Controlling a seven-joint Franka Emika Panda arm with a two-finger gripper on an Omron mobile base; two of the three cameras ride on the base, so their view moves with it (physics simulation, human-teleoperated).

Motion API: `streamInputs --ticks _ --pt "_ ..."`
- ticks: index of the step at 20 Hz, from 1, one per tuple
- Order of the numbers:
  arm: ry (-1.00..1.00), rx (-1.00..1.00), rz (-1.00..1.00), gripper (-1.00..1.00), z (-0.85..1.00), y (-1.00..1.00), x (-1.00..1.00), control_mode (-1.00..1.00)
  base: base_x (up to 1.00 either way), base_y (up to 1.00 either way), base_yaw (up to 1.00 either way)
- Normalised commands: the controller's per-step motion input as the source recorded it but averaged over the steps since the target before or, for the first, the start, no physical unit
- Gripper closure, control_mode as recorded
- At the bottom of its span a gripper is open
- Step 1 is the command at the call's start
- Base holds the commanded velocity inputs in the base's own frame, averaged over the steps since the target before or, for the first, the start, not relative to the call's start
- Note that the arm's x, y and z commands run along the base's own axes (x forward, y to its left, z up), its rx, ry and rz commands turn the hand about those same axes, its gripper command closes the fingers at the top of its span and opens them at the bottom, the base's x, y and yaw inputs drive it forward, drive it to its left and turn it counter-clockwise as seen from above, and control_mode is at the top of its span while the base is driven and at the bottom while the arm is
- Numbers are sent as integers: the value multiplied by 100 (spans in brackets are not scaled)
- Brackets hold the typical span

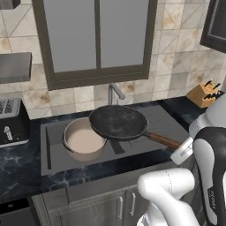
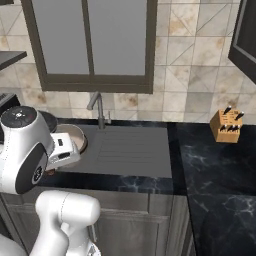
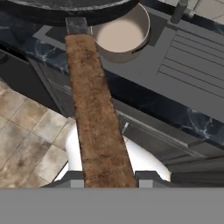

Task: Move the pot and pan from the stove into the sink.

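The sink [image 1: 145, 152] is the landmark here: a dark grey basin set in the black marble counter [image 1: 22, 176], with a curved steel faucet [image 1: 114, 93] at its back edge, below the window [image 1: 97, 39]. The pot [image 1: 84, 140] stands inside the sink, in its left part, upright, with its pale inside open to the top. The pan [image 1: 118, 122] is above the sink, held in the air; its black round body covers a part of the pot's right rim, and I cannot tell if the two are touching. The long brown handle of the pan runs from the body toward the front right corner of the sink, where the gripper [image 3: 109, 177] pinches it: in the hand view the handle passes between the two dark finger tips, one on each side of it. To the left of the sink a toaster [image 1: 12, 123] stands on the counter. To the right of the sink, well apart and near the tiled wall, there is a wooden knife block [image 2: 227, 126].
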Motion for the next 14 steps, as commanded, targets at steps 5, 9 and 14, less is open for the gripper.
streamInputs --ticks 5,9,14 --pt "-1 0 0 100 -4 0 29 -100 0 0 0" --pt "-1 -1 0 100 -20 7 45 -100 0 0 0" --pt "0 -6 0 100 -34 13 47 -100 0 0 0"
